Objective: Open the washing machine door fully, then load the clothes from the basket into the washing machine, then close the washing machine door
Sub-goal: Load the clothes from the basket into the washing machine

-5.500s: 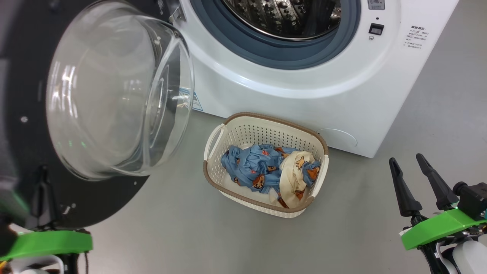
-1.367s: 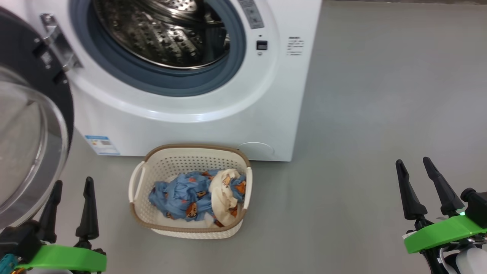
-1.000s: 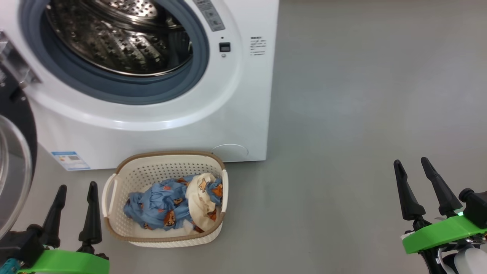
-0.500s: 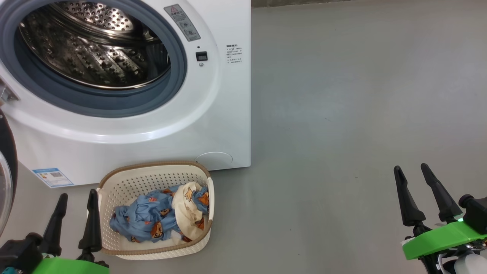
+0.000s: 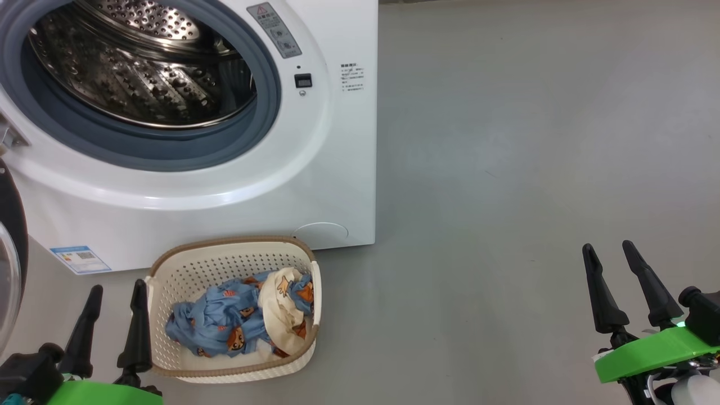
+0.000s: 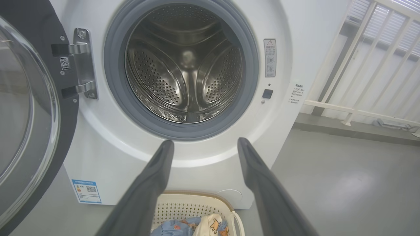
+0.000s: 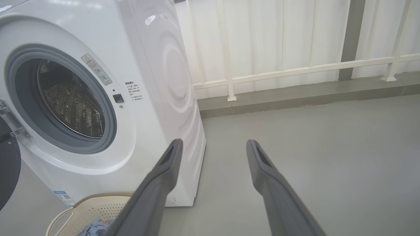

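**A:** While both arms are hanging low up front, what's sitting nearest?

**B:** The left gripper (image 5: 117, 288) is hovering just beside the left end of the basket (image 5: 230, 263). Its fingers are standing apart and gripping nothing. The right gripper (image 5: 607, 247) is hanging well off to the right over bare floor (image 5: 506, 169), fingers parted too, carrying nothing.

**A:** Clothes?

**B:** The clothes (image 5: 225, 323) are lying bunched inside the basket. The blue bear-print piece is taking up the left and the cream piece is lying against its right side. The basket is sitting on the floor close in front of the washing machine (image 5: 337, 169), just below its round flap (image 5: 320, 233). Can't tell whether they're touching.

**A:** Door?

**B:** The washing machine door (image 5: 14, 225) is standing swung wide on its hinge (image 6: 82, 62) at the machine's left, with the glass bowl bulging out into the room.

**A:** Farther back?

**B:** The steel drum (image 5: 140, 73) is showing through the grey gasket (image 5: 264, 112). A white railing (image 7: 295, 68) is running along the wall beyond the machine.
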Tool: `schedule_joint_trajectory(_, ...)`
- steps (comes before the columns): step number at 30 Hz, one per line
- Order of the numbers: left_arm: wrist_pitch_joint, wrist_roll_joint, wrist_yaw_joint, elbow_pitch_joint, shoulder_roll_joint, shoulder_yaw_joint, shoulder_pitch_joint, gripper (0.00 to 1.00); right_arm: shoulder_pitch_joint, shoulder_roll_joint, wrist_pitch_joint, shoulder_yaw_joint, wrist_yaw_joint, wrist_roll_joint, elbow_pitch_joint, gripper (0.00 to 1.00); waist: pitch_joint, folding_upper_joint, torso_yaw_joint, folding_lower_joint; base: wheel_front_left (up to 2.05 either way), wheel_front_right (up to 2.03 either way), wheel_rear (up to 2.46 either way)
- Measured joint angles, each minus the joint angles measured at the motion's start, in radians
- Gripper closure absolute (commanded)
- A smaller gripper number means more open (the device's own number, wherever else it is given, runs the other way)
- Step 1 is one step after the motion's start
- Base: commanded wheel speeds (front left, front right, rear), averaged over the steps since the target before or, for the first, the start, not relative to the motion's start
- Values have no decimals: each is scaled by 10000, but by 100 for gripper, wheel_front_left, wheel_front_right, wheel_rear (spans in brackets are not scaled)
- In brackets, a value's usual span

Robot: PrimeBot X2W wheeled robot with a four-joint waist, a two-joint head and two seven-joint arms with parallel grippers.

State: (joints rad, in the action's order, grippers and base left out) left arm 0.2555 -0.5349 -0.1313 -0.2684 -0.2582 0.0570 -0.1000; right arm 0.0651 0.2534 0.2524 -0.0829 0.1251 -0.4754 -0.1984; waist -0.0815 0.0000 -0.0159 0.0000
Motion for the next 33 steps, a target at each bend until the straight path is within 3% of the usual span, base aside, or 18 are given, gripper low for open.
schedule_joint_trajectory(13, 0, 6, 0, 247, -117, 12, -149, 0, 93, -176, 0, 4, 0, 0, 61, 0, -254, 0, 1, 0, 55, -155, 100)
schedule_joint_trajectory(33, 0, 159, 0, -401, 253, 612, -305, 0, 206, -245, 0, 125, 0, 6, 134, 0, -704, 0, 62, 0, 8, -9, 1)
